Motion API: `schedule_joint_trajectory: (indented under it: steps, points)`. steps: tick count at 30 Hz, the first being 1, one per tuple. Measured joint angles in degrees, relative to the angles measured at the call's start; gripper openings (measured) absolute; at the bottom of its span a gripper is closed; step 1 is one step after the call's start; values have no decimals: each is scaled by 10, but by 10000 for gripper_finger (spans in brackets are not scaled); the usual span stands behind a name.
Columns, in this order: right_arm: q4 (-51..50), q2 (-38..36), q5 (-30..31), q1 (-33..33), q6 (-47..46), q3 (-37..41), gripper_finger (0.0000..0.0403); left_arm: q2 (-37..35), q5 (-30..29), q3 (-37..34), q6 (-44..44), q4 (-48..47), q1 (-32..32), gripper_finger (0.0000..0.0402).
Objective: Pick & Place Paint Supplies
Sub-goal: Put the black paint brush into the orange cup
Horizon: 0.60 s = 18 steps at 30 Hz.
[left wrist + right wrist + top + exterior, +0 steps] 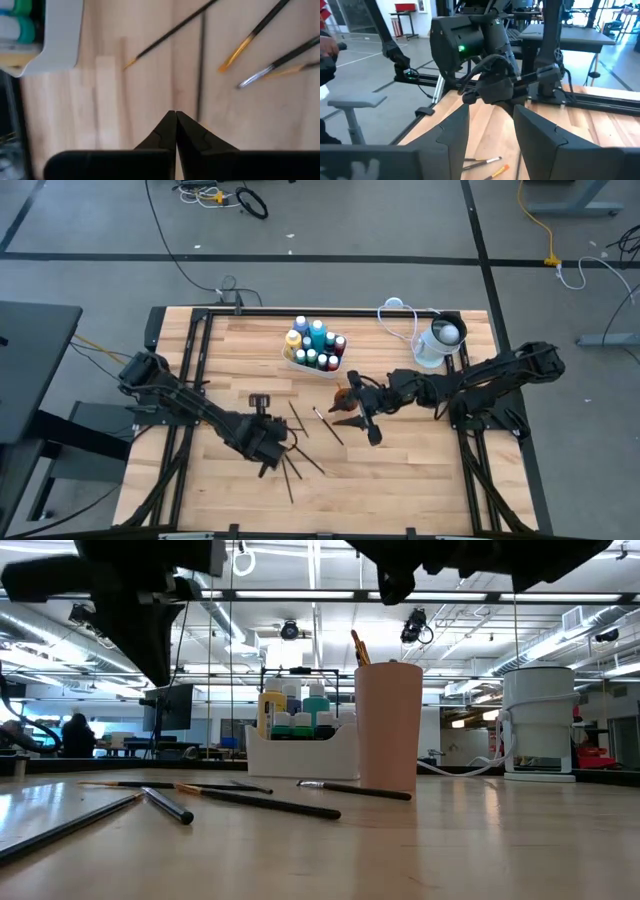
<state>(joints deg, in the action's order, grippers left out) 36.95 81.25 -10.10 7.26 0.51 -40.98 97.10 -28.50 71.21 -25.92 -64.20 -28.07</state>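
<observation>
Several thin dark-handled brushes [300, 420] lie flat on the wooden table [420, 470]; they also show as brushes [250, 40] and brushes [260, 802]. A pink cup [388, 725] stands upright mid-table, a brush [358, 645] sticking out of it. Small white-capped bottles [315, 345] stand in a white tray [300, 750] at the far middle. My left gripper [175, 114] is shut, pointing steeply down above the brushes near the table's front. My right gripper [491, 112] is open, held level just above and beside the cup [343, 397], nothing between its fingers. My left gripper has its fingertips closed together above the table. A thin dark brush handle [200, 75] runs up to the side of one finger [200, 137]. The fingers neither touch nor hold it.
A white-and-grey round container [440, 340] with a white cable [400, 315] stands at the far right corner. Black rails [200, 340] frame the table's left, right and far edges. Bare wood lies along the near edge and at the near right.
</observation>
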Motion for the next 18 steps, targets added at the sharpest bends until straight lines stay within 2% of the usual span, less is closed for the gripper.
schedule_joint_trajectory:
  steps: [5, 7, 14, 18]
  points:
    - [-4, 0, 2, 23, 0, 0, 181, 0, -2, -16, -82, 39, 6, 51]
    - [-12, 0, 10, 33, -9, 0, 195, 0, 4, -34, -80, 63, 8, 73]
    - [-35, 0, 82, 47, 0, 0, 222, 0, 94, -117, 150, 271, 12, 141]
    - [-36, 0, 82, 44, 0, 0, 222, 0, 99, -145, 158, 344, 28, 164]
